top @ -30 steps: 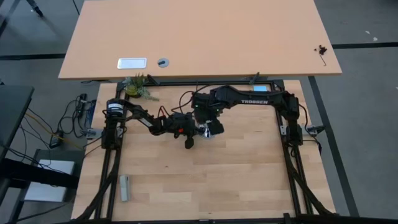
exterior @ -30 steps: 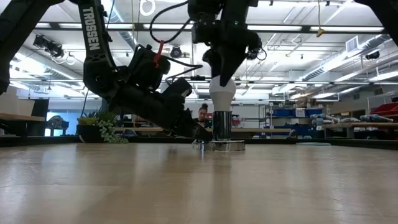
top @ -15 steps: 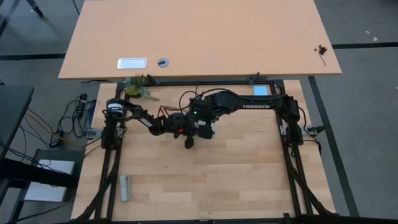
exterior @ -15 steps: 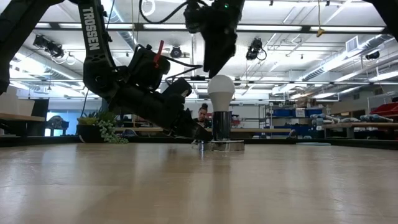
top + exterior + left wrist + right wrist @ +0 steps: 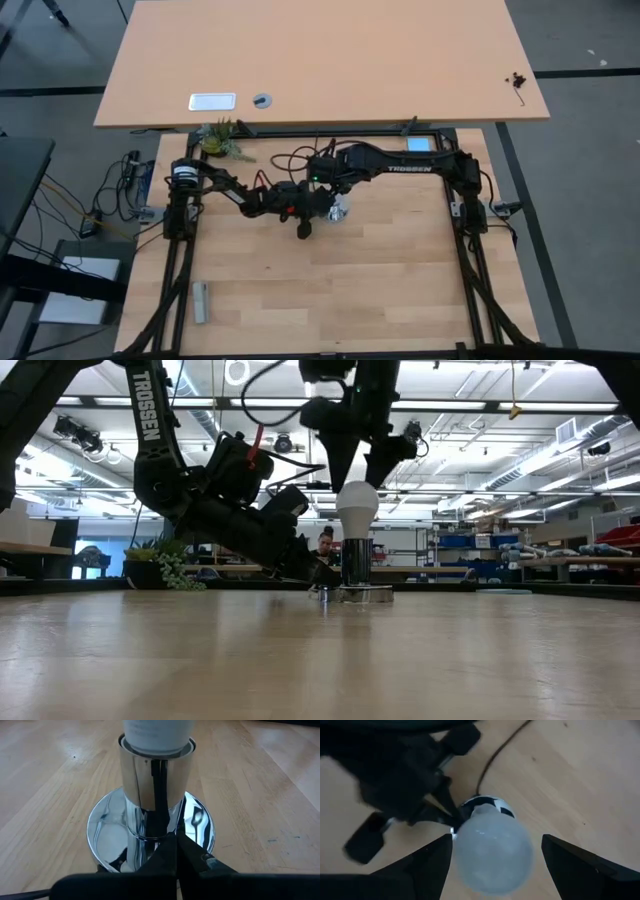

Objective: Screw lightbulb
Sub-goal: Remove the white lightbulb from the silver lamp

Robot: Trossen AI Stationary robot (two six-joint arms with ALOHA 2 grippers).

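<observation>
The frosted white lightbulb [image 5: 357, 506] stands upright with its base in the shiny silver socket [image 5: 356, 565], which rests on its round base plate [image 5: 107, 827] on the wooden table. My right gripper [image 5: 358, 468] hangs open just above the bulb, pointing down. In the right wrist view its fingers [image 5: 427, 862] stand on either side of the bulb [image 5: 492, 851] with a gap on each side. My left gripper [image 5: 173, 845] is shut and low at the socket's foot, on its left in the high view. My left gripper's shut fingertips [image 5: 172, 851] rest on the socket's base plate [image 5: 197, 822], close to the upright stem. They come slanting down from the table's left side. The socket stands upright, flat on the table.
A thin black cord [image 5: 496, 754] runs from the socket across the table. A small grey block [image 5: 200, 300] lies near the front left corner. A potted plant [image 5: 222, 140] stands at the back left, and a larger table [image 5: 320, 60] stands beyond it.
My right gripper has let go of the bulb, opened wider and rolled about its own pointing line, so that both fingers now show apart in the low view. It has stayed above the bulb. The bulb has stayed upright in the socket.
</observation>
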